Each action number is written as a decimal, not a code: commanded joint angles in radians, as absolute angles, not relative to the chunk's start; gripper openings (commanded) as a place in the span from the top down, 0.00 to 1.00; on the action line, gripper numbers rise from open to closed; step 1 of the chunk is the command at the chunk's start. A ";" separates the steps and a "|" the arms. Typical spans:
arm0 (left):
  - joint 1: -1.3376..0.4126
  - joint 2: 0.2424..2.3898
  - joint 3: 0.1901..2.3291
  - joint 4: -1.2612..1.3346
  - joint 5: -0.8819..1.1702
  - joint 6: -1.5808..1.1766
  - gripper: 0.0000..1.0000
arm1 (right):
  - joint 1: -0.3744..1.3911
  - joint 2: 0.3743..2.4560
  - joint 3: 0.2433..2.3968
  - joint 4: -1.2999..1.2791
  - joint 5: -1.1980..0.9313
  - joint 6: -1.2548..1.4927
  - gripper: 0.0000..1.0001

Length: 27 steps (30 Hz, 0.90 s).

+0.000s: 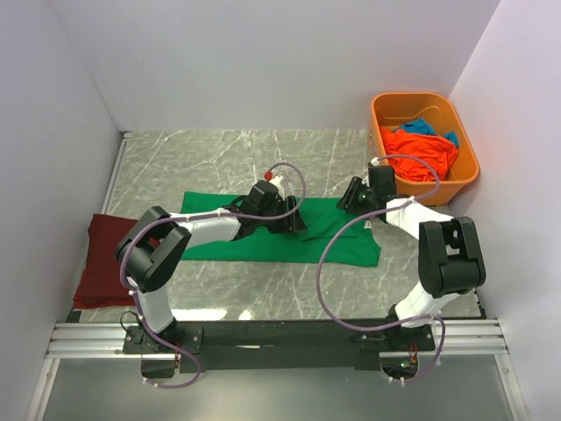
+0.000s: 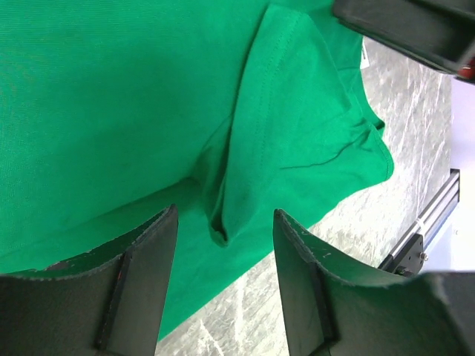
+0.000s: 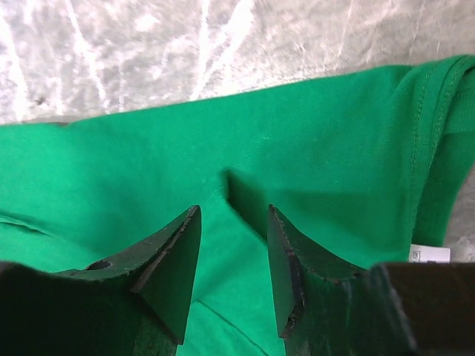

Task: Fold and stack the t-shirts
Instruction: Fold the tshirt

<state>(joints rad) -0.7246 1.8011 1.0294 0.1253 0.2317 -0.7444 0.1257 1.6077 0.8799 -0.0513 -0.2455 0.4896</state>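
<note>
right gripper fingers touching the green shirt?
Cannot tell. Right wrist view shows the right gripper open, fingertips over the green shirt, but no visible contact or gap; top view is too coarse.

Top view: bright, even, diffuse light; only soft shadow under the arms (image 1: pixel 210 226) on the green t-shirt (image 1: pixel 351 247). Bright glare on marble worktop (image 1: pixel 219 153), front edge, left of centre. Focus sharp.
Left wrist view: cloth weave crisp; left gripper (image 2: pixel 225 222) at bottom dark, slightly soft.
Right wrist view: worktop along top washed out, blurred; right gripper (image 3: pixel 234 215) casts a dark shadow on cloth, centre.
</note>
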 commanded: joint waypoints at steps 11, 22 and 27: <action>-0.758 1.825 1.074 0.140 0.235 -0.721 0.50 | 0.160 1.698 0.936 -0.035 -0.250 0.465 0.54; -0.758 1.822 1.083 0.126 0.232 -0.715 0.75 | 0.170 1.635 0.884 -0.051 -0.233 0.480 0.74; -0.759 1.829 1.092 0.118 0.224 -0.713 0.87 | 0.178 1.572 0.838 -0.057 -0.215 0.489 0.86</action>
<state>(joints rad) -0.7528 1.8244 1.0485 0.1055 0.2340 -0.7357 0.1654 1.6482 0.8562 -0.0555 -0.2424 0.4850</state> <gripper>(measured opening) 0.139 0.151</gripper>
